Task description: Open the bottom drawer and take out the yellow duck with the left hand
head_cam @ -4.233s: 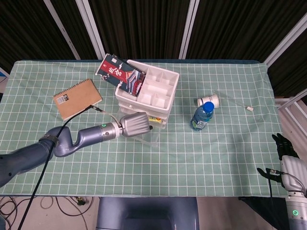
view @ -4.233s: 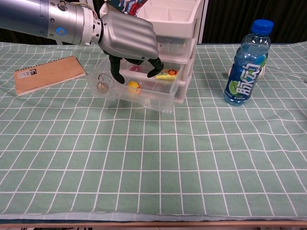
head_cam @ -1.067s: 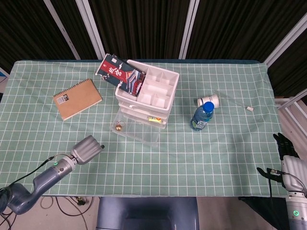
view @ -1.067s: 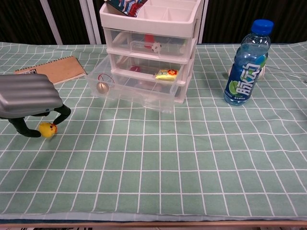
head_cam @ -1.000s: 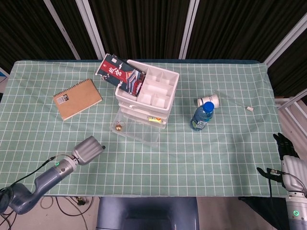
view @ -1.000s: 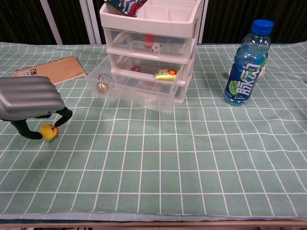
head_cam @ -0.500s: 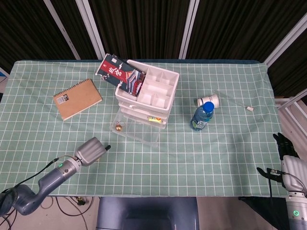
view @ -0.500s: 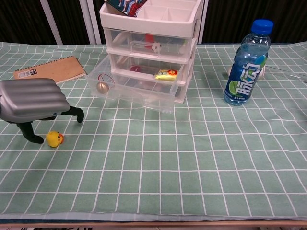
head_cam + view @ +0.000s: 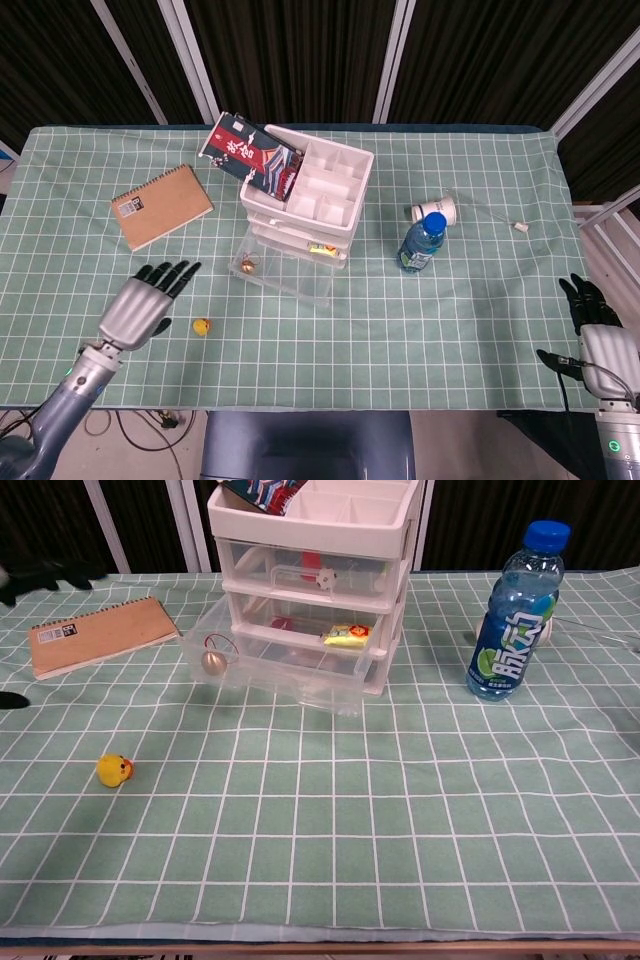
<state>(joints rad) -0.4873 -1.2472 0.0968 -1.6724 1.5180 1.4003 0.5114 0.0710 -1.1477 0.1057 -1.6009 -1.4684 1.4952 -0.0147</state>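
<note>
Left hand [image 9: 140, 302] withdrawn — fingers spread, empty | yellow duck [image 9: 114, 770] on cloth — beak facing right

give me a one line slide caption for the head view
Yellow duck lies on the green checked cloth beside the open left hand, with the bottom drawer pulled out.

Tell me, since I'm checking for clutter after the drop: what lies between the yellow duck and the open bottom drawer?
Only bare checked cloth separates the yellow duck from the open bottom drawer; the chest view shows it best, and the head view agrees.
</note>
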